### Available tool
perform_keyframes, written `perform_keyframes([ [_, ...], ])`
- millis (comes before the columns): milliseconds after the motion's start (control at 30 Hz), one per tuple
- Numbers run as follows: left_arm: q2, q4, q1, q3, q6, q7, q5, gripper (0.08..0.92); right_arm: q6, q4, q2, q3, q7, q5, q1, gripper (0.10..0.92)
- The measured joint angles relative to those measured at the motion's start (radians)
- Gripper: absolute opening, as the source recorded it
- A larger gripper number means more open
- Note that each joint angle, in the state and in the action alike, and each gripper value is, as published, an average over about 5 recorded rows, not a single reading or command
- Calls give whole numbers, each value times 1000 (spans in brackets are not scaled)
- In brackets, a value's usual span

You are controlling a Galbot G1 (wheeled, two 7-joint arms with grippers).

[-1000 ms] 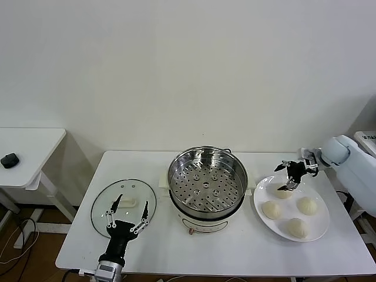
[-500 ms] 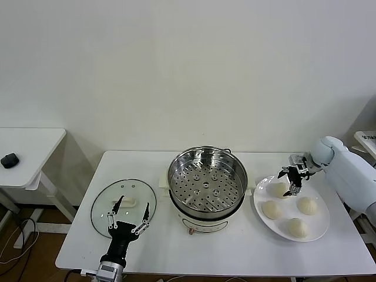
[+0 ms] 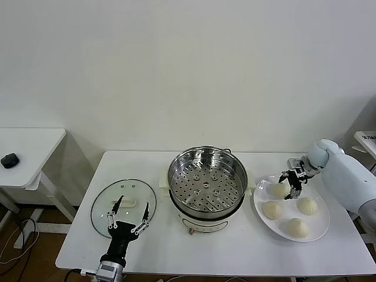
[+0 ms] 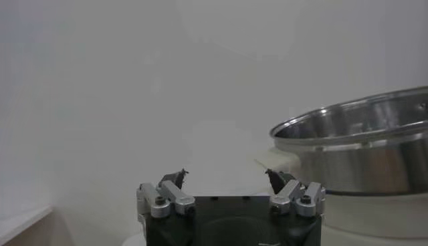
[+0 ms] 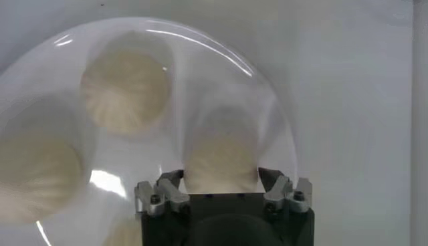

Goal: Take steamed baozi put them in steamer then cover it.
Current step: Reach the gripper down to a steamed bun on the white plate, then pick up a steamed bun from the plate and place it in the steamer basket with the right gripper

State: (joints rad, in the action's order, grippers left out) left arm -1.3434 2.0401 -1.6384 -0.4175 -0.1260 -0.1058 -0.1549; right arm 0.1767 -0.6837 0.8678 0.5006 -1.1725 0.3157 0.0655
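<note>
the right pincer [image 3: 290, 185] is hanging spread wide over the plate [image 3: 320, 226] on the bench [image 3: 235, 247], its two tips straddling the far bun [image 5: 221, 157], which is lying directly beneath it, nearest the steamer [image 3: 207, 179]. the steamer is standing empty in the middle of the bench. the left pincer [image 3: 128, 216] is waiting wide above the lid [image 3: 100, 208].

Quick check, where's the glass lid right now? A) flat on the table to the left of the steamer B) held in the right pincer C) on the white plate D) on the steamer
A: the glass lid lies flat on the table left of the open steamer, with the left pincer open over it; the right pincer is at a baozi on the plate.
</note>
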Motion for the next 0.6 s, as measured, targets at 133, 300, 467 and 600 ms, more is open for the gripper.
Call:
perform_keyframes([
  [133,0,0,1,-2,0,-1,2,823,8,-3,-3,4,2,1,-5,696],
  [300,0,2,3,-3,0,-2,3,823,15,-28,-20,20,-2,-11,-20,663],
  [467,1,11,6,-2,2,-2,6,823,30,-96,-58,68,-14,-52,-62,647],
  [600,3,19,7,1,4,-3,7,823,67,-168,-87,129,-26,-102,-134,645],
])
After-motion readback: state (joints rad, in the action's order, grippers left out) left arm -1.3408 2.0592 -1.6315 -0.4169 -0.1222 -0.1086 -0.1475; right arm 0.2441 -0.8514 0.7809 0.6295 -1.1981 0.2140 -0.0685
